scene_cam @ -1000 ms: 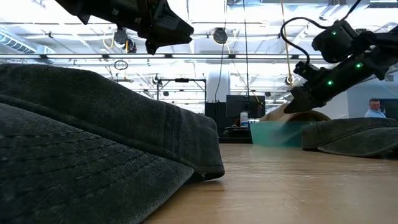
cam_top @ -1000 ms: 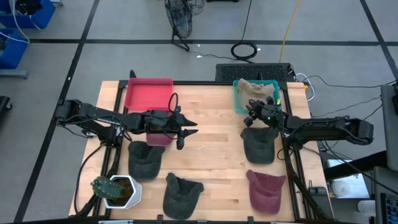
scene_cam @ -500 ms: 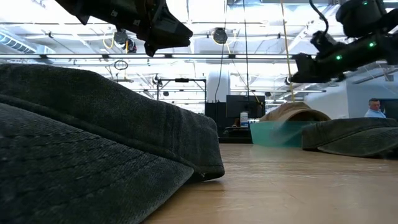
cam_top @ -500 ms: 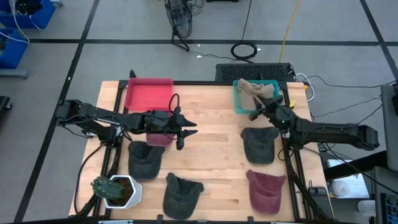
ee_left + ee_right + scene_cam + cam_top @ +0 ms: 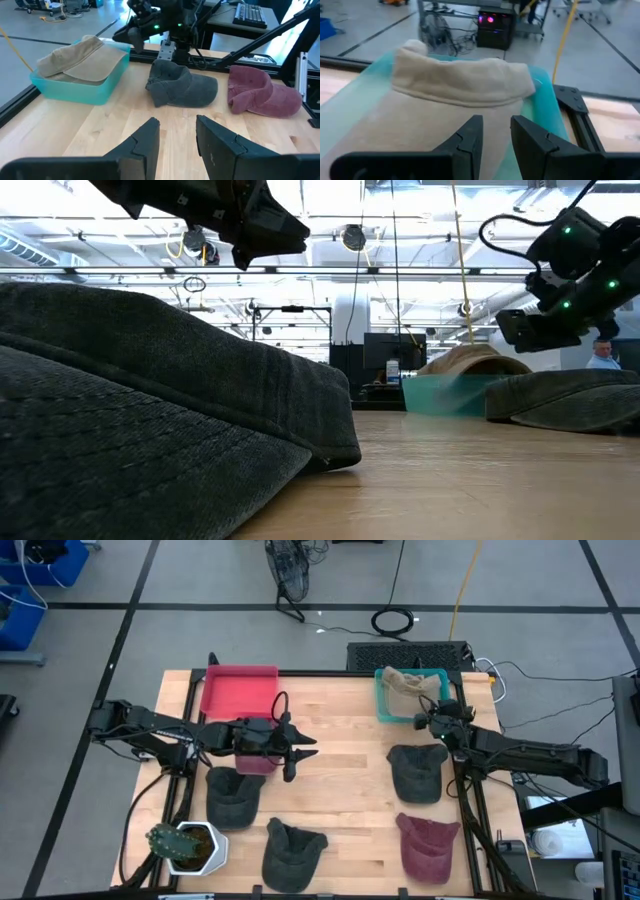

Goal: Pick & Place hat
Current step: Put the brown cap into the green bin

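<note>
Only right wrist view shows fingers [image 5: 471,131] apparently over the tan hat [image 5: 455,90].

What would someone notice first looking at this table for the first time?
Probably the hats: three dark caps and a maroon cap spread over the wooden table, plus a tan hat sitting in the teal bin at the far right corner. The right gripper hangs open at the edge of that bin, above the tan hat. The left gripper, also open, hovers mid-table near an empty red bin.
</note>
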`<move>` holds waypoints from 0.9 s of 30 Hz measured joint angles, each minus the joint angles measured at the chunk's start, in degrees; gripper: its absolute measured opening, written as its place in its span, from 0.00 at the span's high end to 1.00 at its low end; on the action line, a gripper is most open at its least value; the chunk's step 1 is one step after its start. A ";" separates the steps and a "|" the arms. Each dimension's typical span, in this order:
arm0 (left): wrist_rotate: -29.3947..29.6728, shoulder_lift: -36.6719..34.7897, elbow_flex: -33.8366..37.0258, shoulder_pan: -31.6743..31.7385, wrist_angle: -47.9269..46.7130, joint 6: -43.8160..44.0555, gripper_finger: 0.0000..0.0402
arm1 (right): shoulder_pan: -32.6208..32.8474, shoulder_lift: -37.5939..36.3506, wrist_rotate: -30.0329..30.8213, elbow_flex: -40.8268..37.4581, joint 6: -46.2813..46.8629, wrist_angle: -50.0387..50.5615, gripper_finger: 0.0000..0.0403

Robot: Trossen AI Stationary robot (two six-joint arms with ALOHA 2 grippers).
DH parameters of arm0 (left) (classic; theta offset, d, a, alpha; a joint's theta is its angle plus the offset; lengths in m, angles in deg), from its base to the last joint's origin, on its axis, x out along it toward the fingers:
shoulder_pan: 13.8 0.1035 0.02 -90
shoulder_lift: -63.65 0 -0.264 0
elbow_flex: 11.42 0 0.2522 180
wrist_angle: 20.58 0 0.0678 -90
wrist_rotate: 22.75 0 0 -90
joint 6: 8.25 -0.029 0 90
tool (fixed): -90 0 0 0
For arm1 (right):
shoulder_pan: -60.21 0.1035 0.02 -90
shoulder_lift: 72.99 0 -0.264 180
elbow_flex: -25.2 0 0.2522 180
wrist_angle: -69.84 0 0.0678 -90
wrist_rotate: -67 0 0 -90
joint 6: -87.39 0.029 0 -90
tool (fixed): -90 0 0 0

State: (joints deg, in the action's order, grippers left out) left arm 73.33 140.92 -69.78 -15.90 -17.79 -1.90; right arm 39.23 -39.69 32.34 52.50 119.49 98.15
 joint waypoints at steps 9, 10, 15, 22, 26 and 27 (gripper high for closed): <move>0.45 0.00 0.00 -0.20 0.01 0.02 0.67 | -7.02 4.56 -10.12 -8.82 -6.65 -22.11 0.78; 0.45 0.00 0.00 -0.20 0.02 -0.02 0.67 | -7.86 4.96 -11.10 -9.73 -8.05 -24.49 0.78; 0.46 0.00 0.00 -0.04 0.58 -0.70 0.67 | -11.29 5.26 -12.80 -10.86 -12.73 -29.85 0.78; 1.10 0.00 0.00 0.32 0.42 -1.02 0.67 | -14.69 6.25 -15.15 -10.97 -13.31 -27.69 0.78; 1.08 0.00 0.00 0.15 0.23 -0.20 0.67 | -14.84 5.95 -16.10 -10.99 -13.77 -30.11 0.78; 1.08 0.00 0.00 0.11 0.21 -0.22 0.67 | -14.60 5.57 -17.36 -10.78 -14.22 -31.39 0.78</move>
State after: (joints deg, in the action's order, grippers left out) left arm 74.41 140.92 -69.78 -15.80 -17.58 -2.12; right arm 24.62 -34.11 14.98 41.72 105.26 66.76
